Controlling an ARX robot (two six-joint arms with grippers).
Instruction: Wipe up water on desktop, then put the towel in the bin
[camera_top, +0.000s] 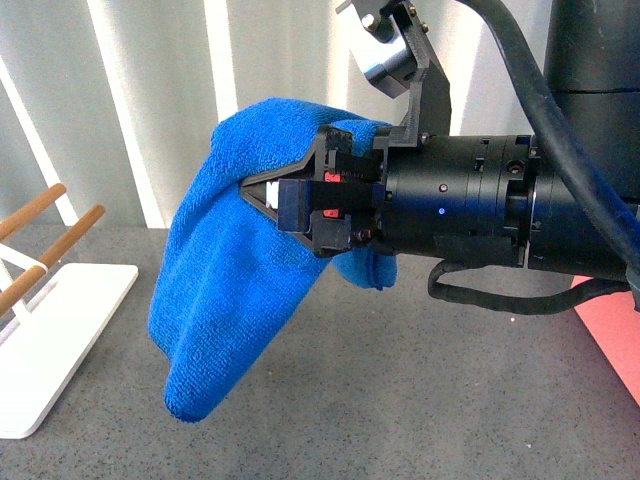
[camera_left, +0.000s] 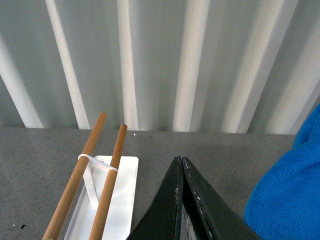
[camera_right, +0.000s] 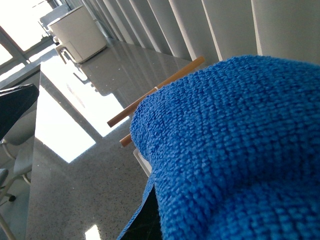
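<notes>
While the right gripper (camera_top: 262, 195) holds the towel (camera_top: 215, 300) up in the air, the left gripper (camera_left: 180, 161) is closed and empty.

The right arm comes in from the right side of the front view, and its fingers are pressed on a fold of the towel. The rest of the cloth hangs down over the desktop (camera_top: 400, 400); I cannot tell if its lowest end touches the surface. The bin (camera_top: 615, 330) is seen only partly at the right edge, below the arm, well apart from the hanging cloth. On the left stands a white tray (camera_top: 60, 330) with two wooden rods (camera_top: 55, 250). In the left wrist view the two black fingers (camera_left: 167, 205) lie together with nothing between them.
</notes>
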